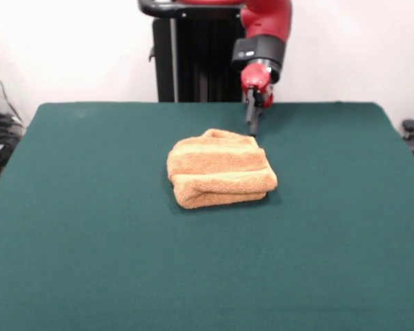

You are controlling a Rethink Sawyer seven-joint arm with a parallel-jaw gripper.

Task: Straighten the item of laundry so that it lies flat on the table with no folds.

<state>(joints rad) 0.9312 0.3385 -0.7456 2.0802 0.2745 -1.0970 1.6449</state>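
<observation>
Where the dark green tabletop [90, 262] spreads widest in the front view, the orange-tan towel [221, 169] sits near its middle, a little toward the pedestal side. The towel is not flat: it is bunched into a thick, rounded bundle, doubled over on itself, with a plump rolled fold along the edge nearest the camera. Paler flat bands run across its upper surface, alternating with the fluffier orange pile. Its right-hand end in the picture bulges outward past the rest of the bundle, and a faint shadow lies on the cloth beneath that end.

Just beyond the towel's far right corner, the gripper [252, 125] hangs down from the red and black arm [265, 34]. Its dark fingers read as one narrow vertical shape with no gap visible between them, so they appear closed together, and nothing is held in them. The tips end right at the towel's far edge; whether they touch the cloth or stop just short of it cannot be told from this angle.

Behind the towel, past the far edge of the tabletop, the black pedestal [193, 62] stands against a pale wall. To the towel's left and right the green cloth is bare out to the edges.
</observation>
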